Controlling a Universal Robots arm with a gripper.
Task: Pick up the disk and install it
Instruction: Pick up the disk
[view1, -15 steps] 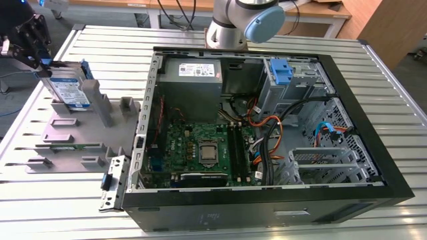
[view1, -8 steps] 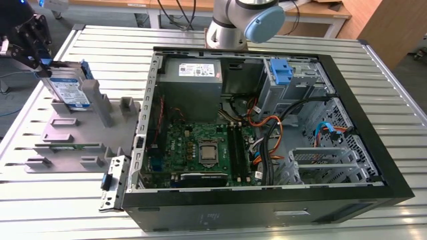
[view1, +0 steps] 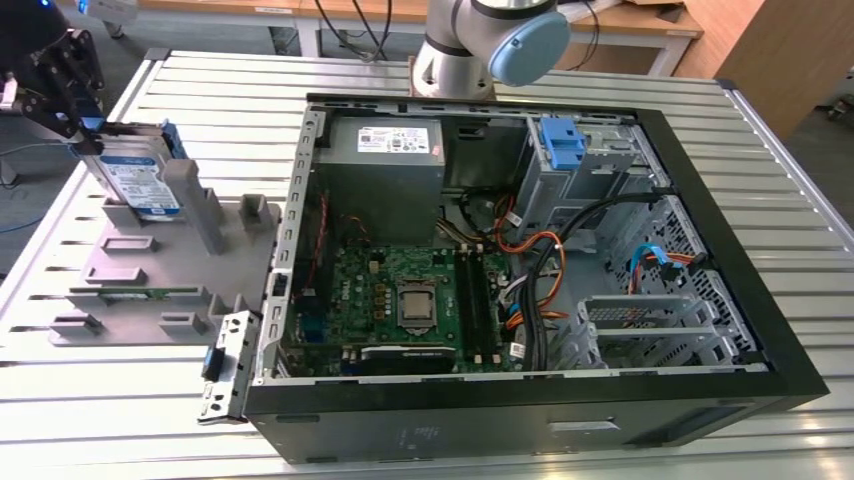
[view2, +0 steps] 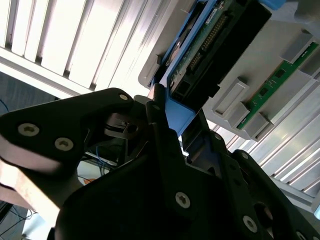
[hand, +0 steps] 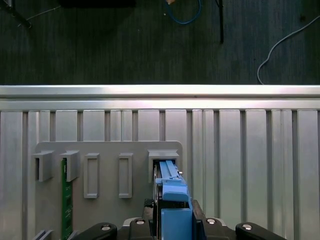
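- One gripper: its two black fingers are clamped on the blue rail of the single disk.
- The disk stands on edge in a slot of one grey holder, at the exterior view's left. How deep it sits is hard to tell.
- One green memory stick sits in the holder.
- One open computer case lies beside the holder, with one bare blue bracket inside.

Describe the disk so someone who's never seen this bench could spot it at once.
Find the open computer case; on the exterior view's left of it lies a grey fixture tray. The disk stands on edge at its far corner, the only blue-railed metal drive, clamped by the gripper.
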